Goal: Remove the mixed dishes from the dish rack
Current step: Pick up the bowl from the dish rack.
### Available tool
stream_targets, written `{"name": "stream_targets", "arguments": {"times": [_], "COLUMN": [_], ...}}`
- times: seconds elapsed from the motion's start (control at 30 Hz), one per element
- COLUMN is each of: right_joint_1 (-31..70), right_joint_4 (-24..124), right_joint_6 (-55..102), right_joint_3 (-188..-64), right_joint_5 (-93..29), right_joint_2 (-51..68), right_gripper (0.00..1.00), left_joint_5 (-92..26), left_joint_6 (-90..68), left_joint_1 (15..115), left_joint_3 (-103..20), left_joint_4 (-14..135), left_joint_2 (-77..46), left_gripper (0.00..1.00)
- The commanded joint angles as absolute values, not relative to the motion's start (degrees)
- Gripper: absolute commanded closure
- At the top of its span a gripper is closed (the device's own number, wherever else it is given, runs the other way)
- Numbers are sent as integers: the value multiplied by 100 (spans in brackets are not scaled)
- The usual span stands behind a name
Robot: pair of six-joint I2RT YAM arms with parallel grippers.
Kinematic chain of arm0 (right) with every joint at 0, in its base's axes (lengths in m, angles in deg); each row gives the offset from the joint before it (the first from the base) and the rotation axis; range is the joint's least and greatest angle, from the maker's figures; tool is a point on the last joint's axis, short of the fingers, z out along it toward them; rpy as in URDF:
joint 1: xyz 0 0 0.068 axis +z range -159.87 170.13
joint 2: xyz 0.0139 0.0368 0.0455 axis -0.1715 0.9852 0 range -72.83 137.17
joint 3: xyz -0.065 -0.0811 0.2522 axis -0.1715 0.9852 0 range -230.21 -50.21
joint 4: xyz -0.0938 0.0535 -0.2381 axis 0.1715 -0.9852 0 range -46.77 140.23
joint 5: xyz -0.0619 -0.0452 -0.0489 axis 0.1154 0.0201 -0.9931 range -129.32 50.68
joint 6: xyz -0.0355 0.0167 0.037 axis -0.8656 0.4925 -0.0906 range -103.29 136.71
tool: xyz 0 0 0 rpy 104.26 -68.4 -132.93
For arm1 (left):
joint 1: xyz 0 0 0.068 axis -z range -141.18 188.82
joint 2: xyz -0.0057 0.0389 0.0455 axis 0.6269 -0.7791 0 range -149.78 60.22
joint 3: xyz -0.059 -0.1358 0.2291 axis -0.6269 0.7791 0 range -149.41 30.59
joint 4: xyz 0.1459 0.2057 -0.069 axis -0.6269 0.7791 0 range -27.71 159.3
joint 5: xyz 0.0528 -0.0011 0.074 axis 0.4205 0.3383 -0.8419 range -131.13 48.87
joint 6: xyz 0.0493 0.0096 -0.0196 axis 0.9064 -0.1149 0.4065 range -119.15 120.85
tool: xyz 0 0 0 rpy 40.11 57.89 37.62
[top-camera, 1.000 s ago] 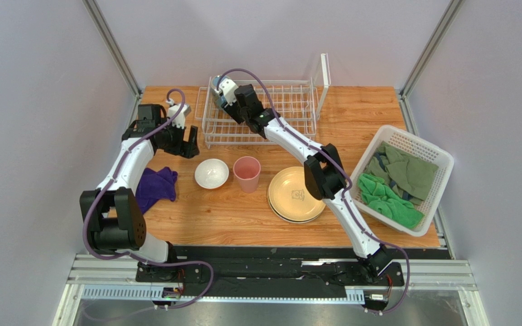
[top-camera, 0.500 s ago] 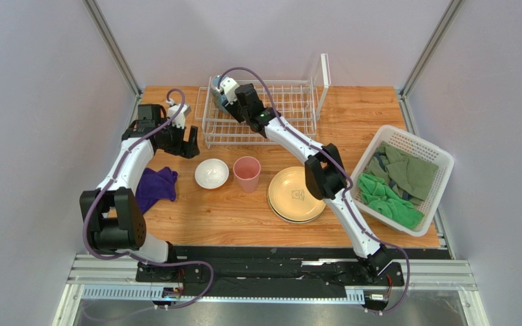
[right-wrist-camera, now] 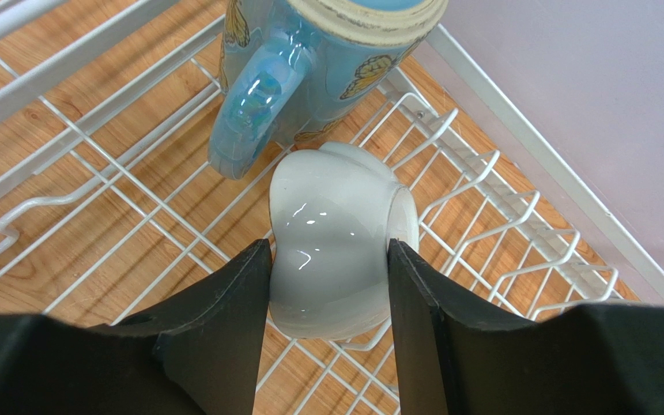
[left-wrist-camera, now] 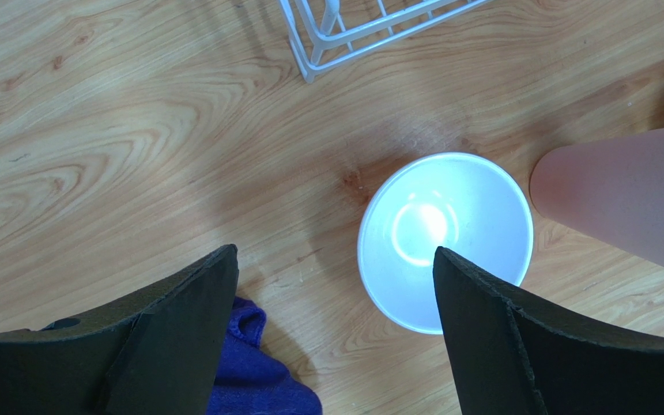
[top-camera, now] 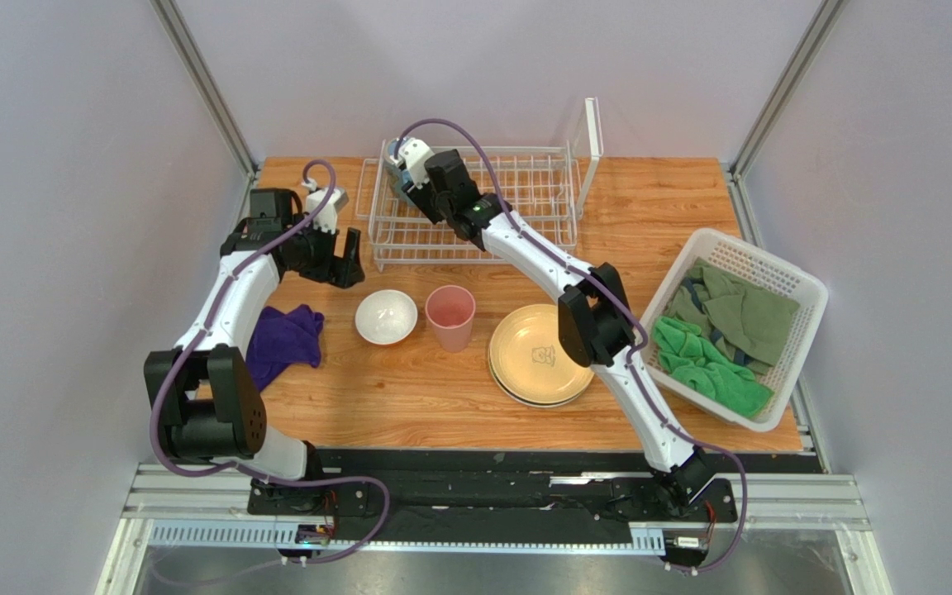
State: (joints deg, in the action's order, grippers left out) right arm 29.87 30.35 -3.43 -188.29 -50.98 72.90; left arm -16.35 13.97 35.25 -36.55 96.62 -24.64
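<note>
**Right gripper clamps white bowl inside dish rack**

A small glossy white ceramic bowl (right-wrist-camera: 331, 238), tipped on its side, sits pinched between the two black fingers of the right gripper (right-wrist-camera: 328, 252) in the 10 o'clock corner of the rectangular white wire dish rack (top-camera: 531, 186). Both pads press against the bowl's outer wall. Whether the bowl touches the rack wires cannot be told. Just beside it at 11 o'clock in the wrist view lies a blue glazed mug (right-wrist-camera: 309, 78) with butterfly prints, its handle pointing towards the bowl. The rack stands at 12 o'clock on the wooden counter (top-camera: 419, 384), its tall upright panel at its 3 o'clock end.

From above, a plain white round bowl (top-camera: 385, 316), a pink plastic tumbler (top-camera: 450, 317) and a cream-yellow round plate (top-camera: 541, 355) stand in a row at mid-counter, at 6 o'clock of the rack.

The left gripper (top-camera: 347, 270) hangs released, fingers wide apart and holding nothing, near the rack's 8 o'clock corner. A crumpled purple cloth (top-camera: 282, 341) lies at the counter's 9 o'clock edge. At 3 o'clock, a white plastic lattice basket (top-camera: 791, 291) holds green cloths (top-camera: 717, 335).
</note>
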Motion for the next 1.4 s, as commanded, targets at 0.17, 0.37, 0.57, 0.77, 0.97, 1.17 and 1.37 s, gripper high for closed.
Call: {"name": "stream_targets", "arguments": {"times": [0.17,0.37,0.57,0.77,0.97,1.17,1.37], "right_joint_1": [3047,3064,3047,2977,2924,2801,2748], "right_joint_4": [3327,3292,3055,2686,2484,2141,2009], "right_joint_6": [-350,-333,-78,370,642,1003,1153], "right_joint_3": [-18943,-18908,-18926,-18829,-18627,-18574,-18451], "right_joint_5": [-5523,-5532,-5418,-5110,-4864,-4354,-4055], "right_joint_2": [6595,6455,6244,5910,5682,5559,5400], "right_gripper": [53,54,54,55,56,57,57], "left_joint_5": [-1502,-1406,-1239,-1081,-887,-624,-518], "left_joint_6": [1351,1351,1438,1544,1509,1518,1474], "left_joint_1": [3469,3460,3460,3460,3469,3477,3495], "left_joint_3": [-3884,-3928,-3998,-4201,-4429,-4561,-4640], "left_joint_4": [9692,9710,9622,9622,9649,9438,9183], "left_joint_2": [-2143,-2090,-1950,-1836,-1783,-1739,-1800], "left_gripper": [9,9,10,10,10,10,11]}}
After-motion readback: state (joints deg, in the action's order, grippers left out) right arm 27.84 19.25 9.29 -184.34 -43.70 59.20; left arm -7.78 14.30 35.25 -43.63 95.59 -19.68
